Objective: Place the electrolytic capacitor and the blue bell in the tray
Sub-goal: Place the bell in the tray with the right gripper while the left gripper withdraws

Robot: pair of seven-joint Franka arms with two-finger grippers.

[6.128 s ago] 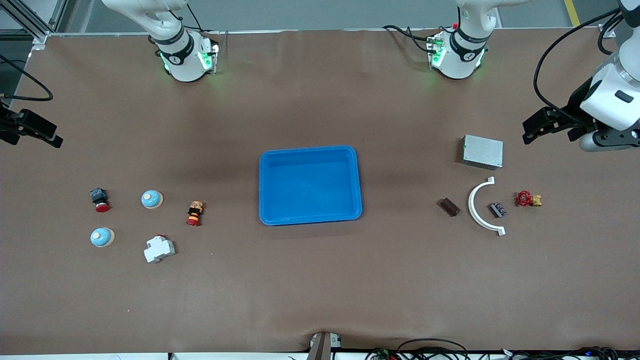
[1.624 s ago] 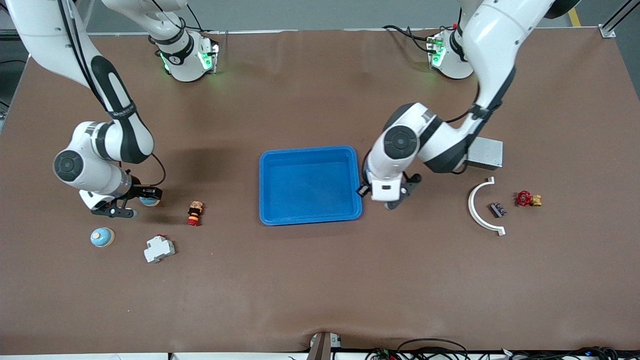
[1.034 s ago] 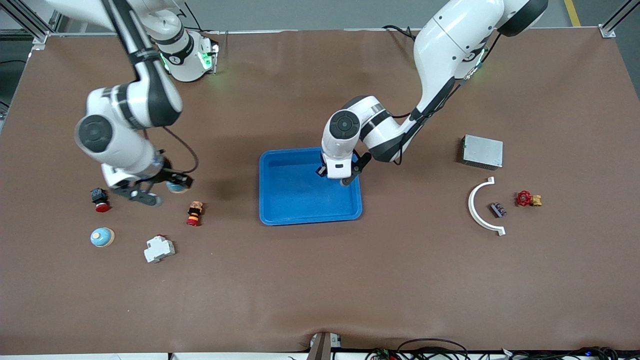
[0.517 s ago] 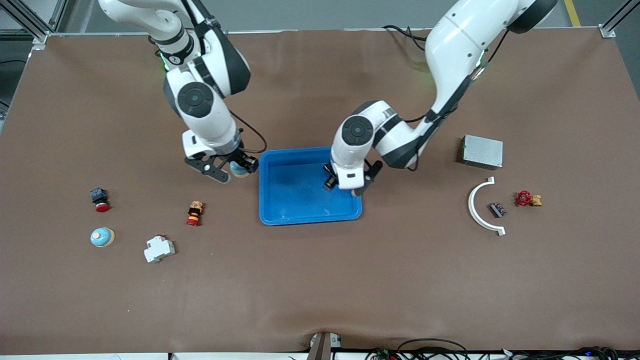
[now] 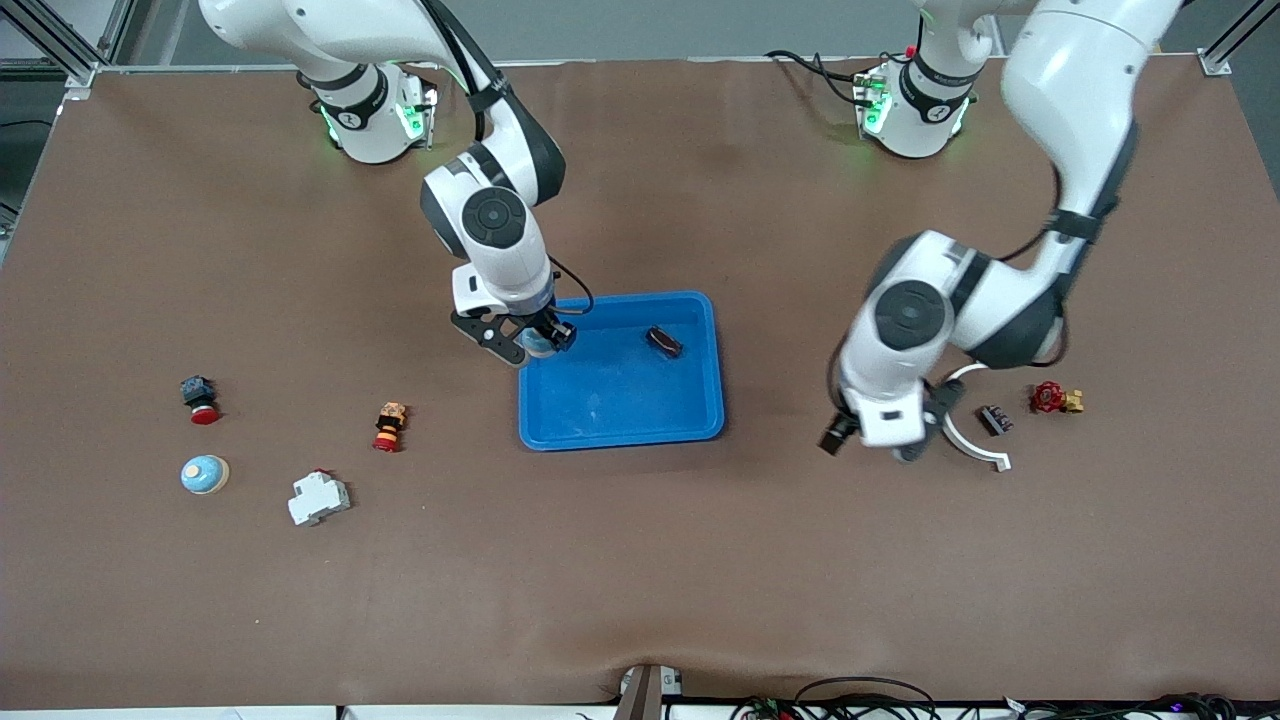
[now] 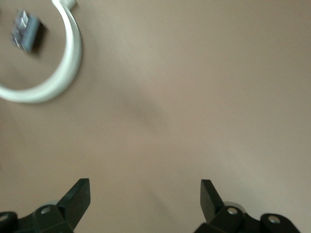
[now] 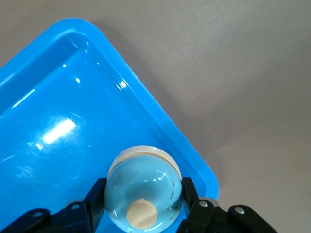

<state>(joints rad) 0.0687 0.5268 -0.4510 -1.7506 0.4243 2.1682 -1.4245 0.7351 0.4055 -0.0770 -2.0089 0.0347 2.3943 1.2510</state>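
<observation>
Now right gripper (image 5: 528,345) clasping blue bell (image 7: 144,192) over tray (image 5: 620,434), left gripper (image 5: 873,440) spread.

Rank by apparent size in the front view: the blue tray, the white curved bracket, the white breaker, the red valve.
1. blue tray
2. white curved bracket, partly hidden by the left arm
3. white breaker
4. red valve

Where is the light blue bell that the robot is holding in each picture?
Front view: the held blue bell is in the right gripper, over the tray rim at the right arm's end.
Right wrist view: the bell sits between the fingers, over the tray's corner.
Left wrist view: not in it.
Shared landmark: the tray.
</observation>
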